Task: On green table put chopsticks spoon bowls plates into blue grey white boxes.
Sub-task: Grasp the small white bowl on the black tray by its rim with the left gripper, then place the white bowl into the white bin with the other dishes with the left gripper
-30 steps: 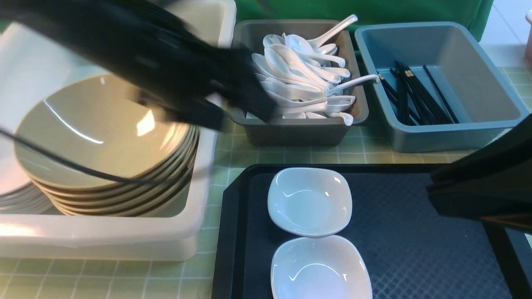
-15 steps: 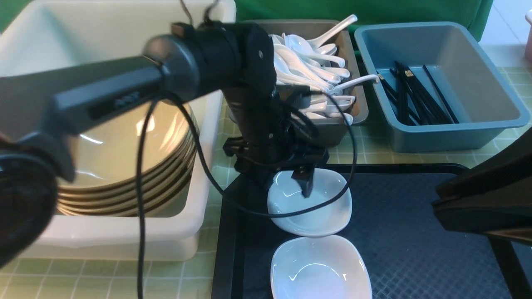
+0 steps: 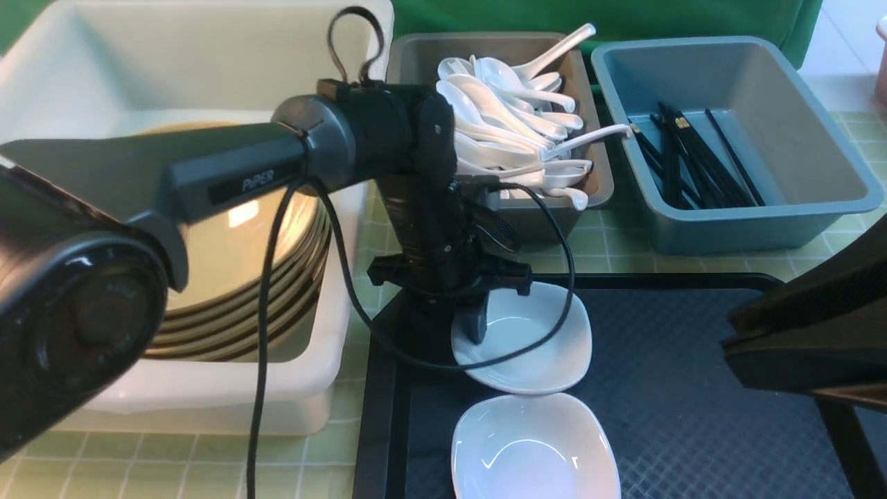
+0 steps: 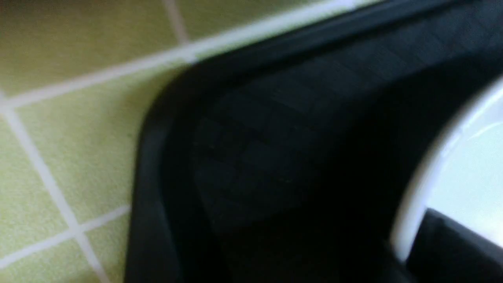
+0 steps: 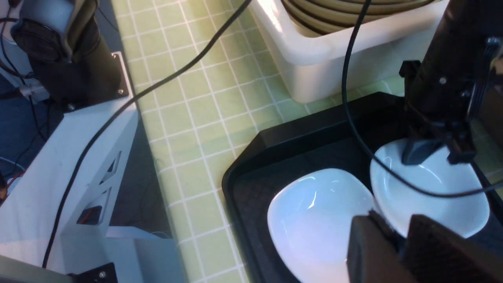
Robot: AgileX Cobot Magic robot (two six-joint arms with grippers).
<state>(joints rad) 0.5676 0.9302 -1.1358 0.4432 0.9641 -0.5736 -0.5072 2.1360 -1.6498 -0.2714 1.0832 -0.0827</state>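
Two glossy white square plates [image 3: 533, 443], left pincer [image 3: 454, 326] at farther rim, grip unclear.

The word "PiPER" is printed in pale letters on the dark grey forearm of the left arm [image 3: 258, 181], seen in the front view. The lettering runs along the arm and slants slightly upward towards the rounded joint beside it. It is the only writing that can be read in any of the views.
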